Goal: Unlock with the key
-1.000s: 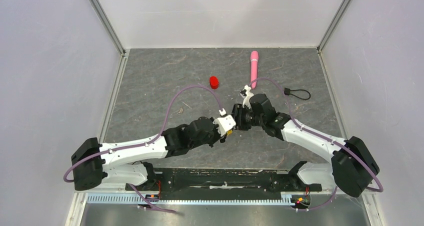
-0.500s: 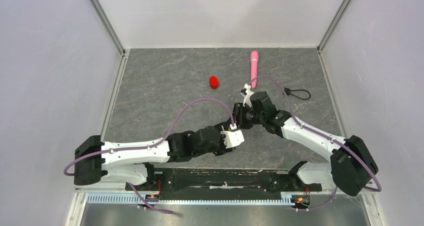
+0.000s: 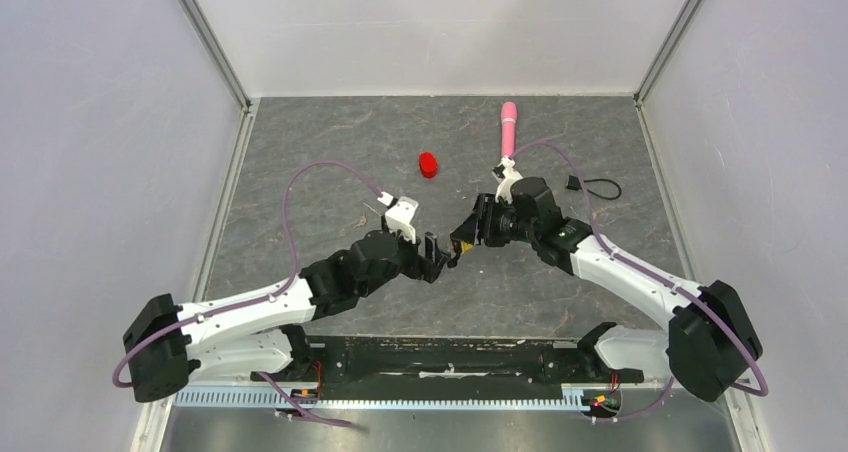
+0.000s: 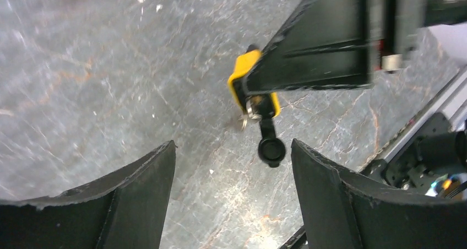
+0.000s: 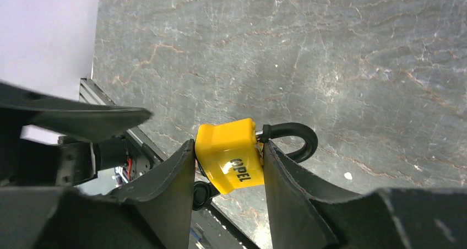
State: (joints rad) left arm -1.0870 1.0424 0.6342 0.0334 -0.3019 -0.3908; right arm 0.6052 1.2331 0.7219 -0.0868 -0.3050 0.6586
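My right gripper [image 5: 227,150] is shut on the body of the small yellow padlock [image 5: 234,163] and holds it above the table. Its black shackle [image 5: 300,139] curves out to the right. In the left wrist view the padlock [image 4: 241,75] hangs from the right finger, with the key [image 4: 246,115] showing as a small silvery bit at its underside. A black round cap [image 4: 271,150] dangles beside it. My left gripper [image 4: 233,145] stands open just below, touching nothing. From above, the left gripper [image 3: 433,257] sits just left of the padlock [image 3: 462,244].
A red cap [image 3: 428,164] and a pink cylinder [image 3: 509,129] lie at the back of the grey stone mat [image 3: 320,162]. A black cord [image 3: 597,185] lies right of the right arm. White walls enclose three sides.
My left gripper has opened, let go at the padlock's underside and drawn back a little to the left, its wrist turning. The right gripper still grips the padlock, shifted slightly up and toward the back.
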